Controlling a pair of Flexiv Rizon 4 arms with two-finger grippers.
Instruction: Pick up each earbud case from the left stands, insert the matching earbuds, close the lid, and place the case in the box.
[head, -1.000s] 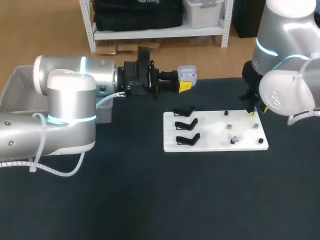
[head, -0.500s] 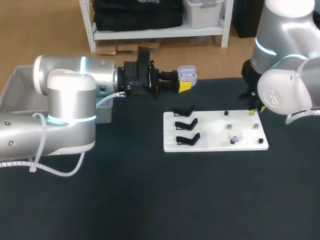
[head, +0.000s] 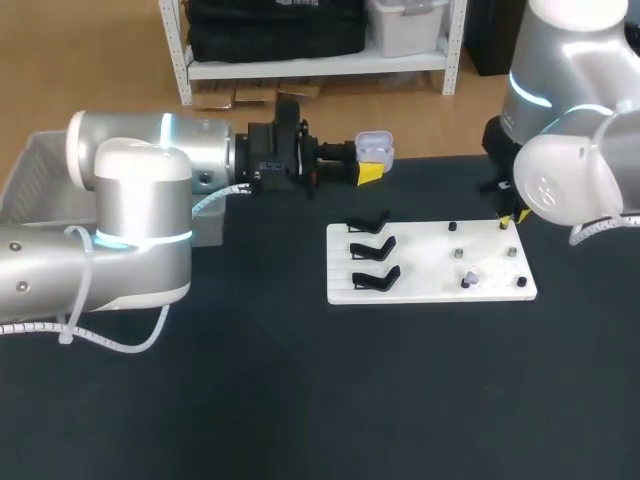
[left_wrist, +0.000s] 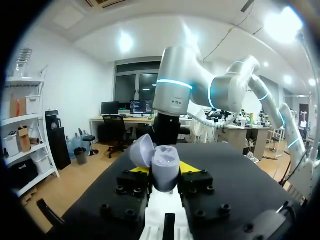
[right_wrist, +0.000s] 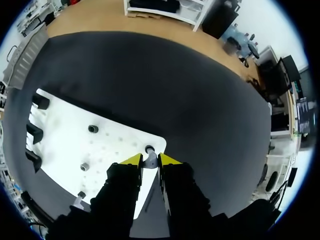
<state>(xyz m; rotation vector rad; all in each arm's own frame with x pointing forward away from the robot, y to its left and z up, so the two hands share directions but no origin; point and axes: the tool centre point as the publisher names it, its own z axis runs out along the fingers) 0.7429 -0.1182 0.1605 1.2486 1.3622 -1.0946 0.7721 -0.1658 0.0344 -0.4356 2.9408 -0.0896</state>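
Far left: grey box (head: 35, 165) sits at the table's left edge, partly behind your left arm (head: 130, 200).

Left arm comes in from the left and lies roughly level over the far part of the table. Left gripper (head: 368, 165) is clamped on the earbud case (head: 374, 148). In the left wrist view the yellow tips press the case (left_wrist: 165, 165) from both sides, with the gripper (left_wrist: 165, 170) closed around its lower half. Case is pale lilac with its lid hinged open, held in the air above the far table edge, well clear of the box and just far-left of the white board (head: 420, 290).

The board lies flat on the dark table, right of centre. Three black stands (head: 372, 247) run in a column along its left side. Small dark pegs (head: 457, 253) are spread over its right half. One loose earbud (head: 469, 279) lies near the board's near-right corner.

Right: right arm (head: 570, 170) comes in from the far right. Right gripper (head: 508, 221) points down over the board's far-right corner. In the right wrist view the gripper (right_wrist: 149, 160) has its fingers almost together, pinching a small pale earbud (right_wrist: 149, 162) between the tips, right beside a dark peg (right_wrist: 149, 148) at the board's corner.
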